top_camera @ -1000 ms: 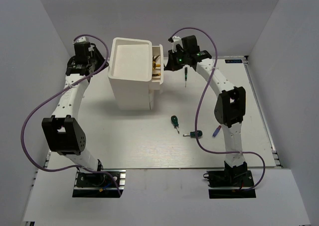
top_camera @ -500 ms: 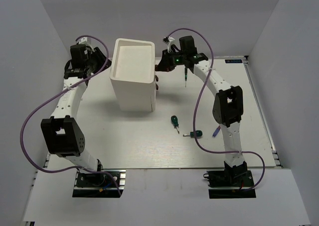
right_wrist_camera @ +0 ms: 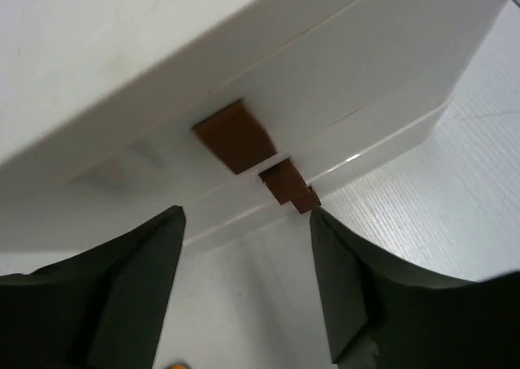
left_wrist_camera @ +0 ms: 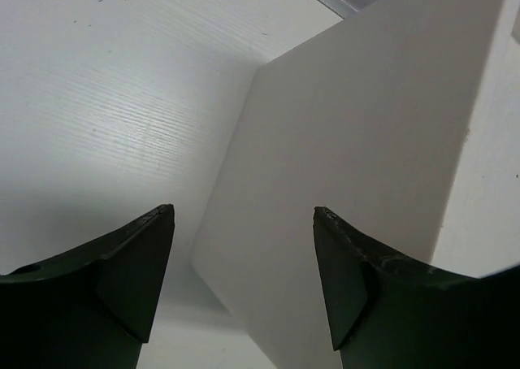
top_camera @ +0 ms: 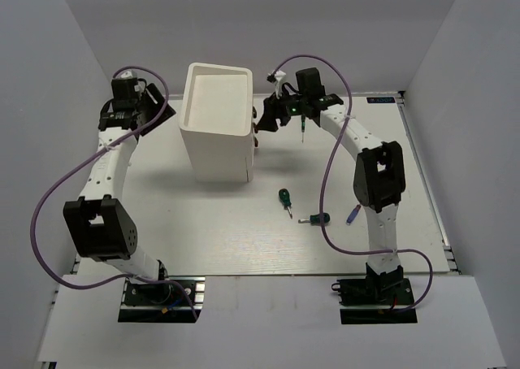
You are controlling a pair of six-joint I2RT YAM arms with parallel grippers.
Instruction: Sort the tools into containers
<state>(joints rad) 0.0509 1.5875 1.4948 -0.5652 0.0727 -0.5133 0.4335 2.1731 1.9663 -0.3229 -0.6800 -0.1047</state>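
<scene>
- Cabinet (top_camera: 215,125) stood far-centre on the table (top_camera: 203,223), between both grippers; white, boxy, drawers shut, brown pulls (right_wrist_camera: 236,136) on its right face.
- Left gripper (left_wrist_camera: 242,213): wide, empty, beside the cabinet's left wall.
- Right gripper (right_wrist_camera: 245,214): wide, empty, facing the pulls.
- Right of the cabinet lay a green screwdriver (top_camera: 284,198), a second green screwdriver (top_camera: 317,219), a purple screwdriver (top_camera: 352,215) and a slim dark screwdriver (top_camera: 302,128).

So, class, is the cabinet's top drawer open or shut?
Shut: the top drawer sits flush with the cabinet; nothing juts out.
</scene>
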